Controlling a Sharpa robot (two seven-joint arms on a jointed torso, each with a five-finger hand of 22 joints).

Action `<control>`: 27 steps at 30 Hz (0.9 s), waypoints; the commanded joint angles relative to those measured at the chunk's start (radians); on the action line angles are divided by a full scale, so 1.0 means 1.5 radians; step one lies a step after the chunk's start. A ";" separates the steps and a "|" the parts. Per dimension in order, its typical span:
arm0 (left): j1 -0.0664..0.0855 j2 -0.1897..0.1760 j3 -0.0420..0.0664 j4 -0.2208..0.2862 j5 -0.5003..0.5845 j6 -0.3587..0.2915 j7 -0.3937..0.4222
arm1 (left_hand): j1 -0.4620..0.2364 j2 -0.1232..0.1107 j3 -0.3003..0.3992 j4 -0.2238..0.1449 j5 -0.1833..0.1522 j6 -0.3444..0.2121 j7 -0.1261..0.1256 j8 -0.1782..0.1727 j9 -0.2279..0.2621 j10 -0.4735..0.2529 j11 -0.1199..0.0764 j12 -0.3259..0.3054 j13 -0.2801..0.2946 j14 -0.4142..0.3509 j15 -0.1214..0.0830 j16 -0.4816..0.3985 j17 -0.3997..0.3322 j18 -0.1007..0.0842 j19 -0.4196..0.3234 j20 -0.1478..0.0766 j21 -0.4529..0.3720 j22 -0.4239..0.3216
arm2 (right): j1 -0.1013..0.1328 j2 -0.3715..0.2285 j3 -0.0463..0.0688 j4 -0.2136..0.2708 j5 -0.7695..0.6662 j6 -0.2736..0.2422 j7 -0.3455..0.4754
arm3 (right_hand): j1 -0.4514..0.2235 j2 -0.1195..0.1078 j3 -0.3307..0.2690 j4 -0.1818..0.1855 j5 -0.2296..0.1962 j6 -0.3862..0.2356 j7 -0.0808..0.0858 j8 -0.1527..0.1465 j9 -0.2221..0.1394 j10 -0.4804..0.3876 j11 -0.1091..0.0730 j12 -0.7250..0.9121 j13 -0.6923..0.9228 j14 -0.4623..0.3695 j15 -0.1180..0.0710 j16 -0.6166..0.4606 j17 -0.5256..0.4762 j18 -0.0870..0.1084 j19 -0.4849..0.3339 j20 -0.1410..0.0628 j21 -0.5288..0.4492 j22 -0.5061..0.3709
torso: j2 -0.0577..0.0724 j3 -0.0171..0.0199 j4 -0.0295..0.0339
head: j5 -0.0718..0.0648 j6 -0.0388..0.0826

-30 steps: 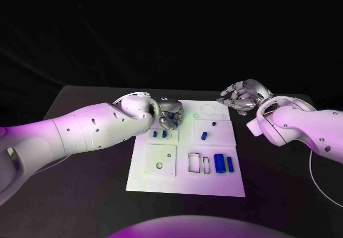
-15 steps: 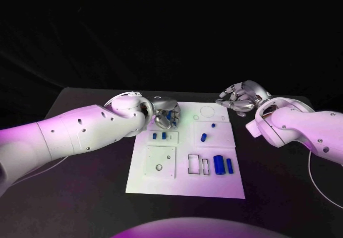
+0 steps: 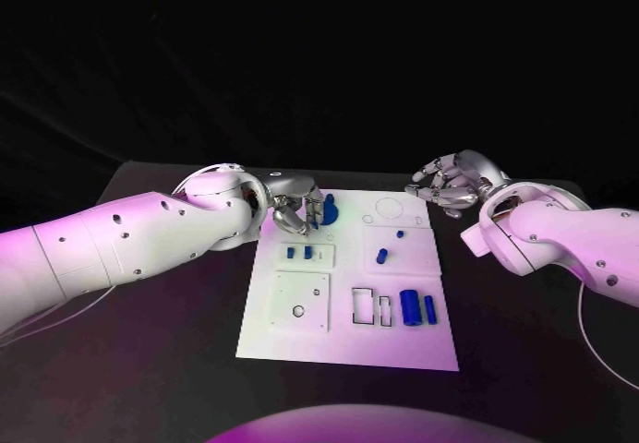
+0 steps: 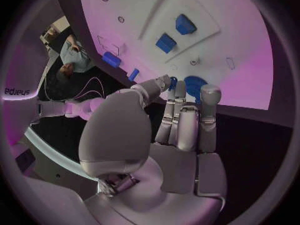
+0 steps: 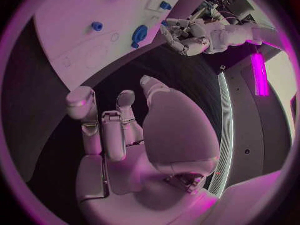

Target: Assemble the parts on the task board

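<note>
Black tabletop: my left hand [image 3: 295, 210] pinches a small blue part [image 4: 172, 81] above the white task board's [image 3: 349, 343] far-left corner, right hand [image 3: 452, 185] curled, empty; it may slip.

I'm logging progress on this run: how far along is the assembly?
Early. Nothing looks finished: loose blue parts lie on the task board, whose outlined slots stand empty. The left hand is at the blue disc at the board's far edge; the right hand holds nothing.
</note>
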 commanded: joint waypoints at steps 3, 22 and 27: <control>0.001 -0.002 0.001 -0.008 0.010 0.030 -0.010 | -0.006 0.002 -0.004 0.000 0.003 0.000 0.000 -0.001 0.001 0.002 0.002 -0.003 -0.001 0.002 0.001 -0.002 0.001 -0.009 0.000 0.002 -0.003 0.028 | -0.001 0.000 0.000 0.000 -0.003 0.001 0.005 | -0.005 -0.002 0.004 -0.001 0.003 -0.002 0.000 0.004 -0.001 0.001 0.000 0.000 -0.001 0.033 0.000 -0.004 0.052 0.013 -0.003 0.002 -0.001 0.000 | 0.001 0.0000 -0.0001 | 0.007 0.000; 0.000 0.008 -0.001 -0.042 -0.010 0.075 -0.022 | -0.009 0.002 -0.011 0.005 -0.009 -0.001 -0.001 -0.004 0.005 0.006 0.002 -0.010 -0.002 0.001 0.001 -0.002 -0.001 -0.009 -0.001 0.002 -0.009 0.026 | -0.001 0.002 0.000 0.000 -0.003 0.001 0.006 | -0.005 -0.003 0.005 -0.001 0.003 -0.002 0.000 0.005 -0.001 0.003 0.000 0.000 -0.001 0.033 0.000 -0.004 0.051 0.013 -0.002 0.002 -0.001 0.000 | 0.001 0.0005 -0.0014 | 0.008 -0.003; 0.000 0.011 -0.002 -0.045 -0.012 0.081 -0.022 | -0.009 0.003 -0.013 0.007 -0.012 0.000 -0.001 -0.004 0.006 0.008 0.002 -0.011 -0.001 0.002 0.001 -0.001 0.002 -0.009 -0.001 0.002 -0.010 0.026 | -0.001 0.002 0.000 0.000 -0.003 0.001 0.006 | -0.005 -0.003 0.005 -0.001 0.003 -0.002 0.000 0.005 -0.001 0.003 0.000 0.000 -0.001 0.033 0.000 -0.004 0.051 0.013 -0.002 0.002 -0.001 0.000 | 0.000 0.0006 -0.0008 | 0.007 -0.003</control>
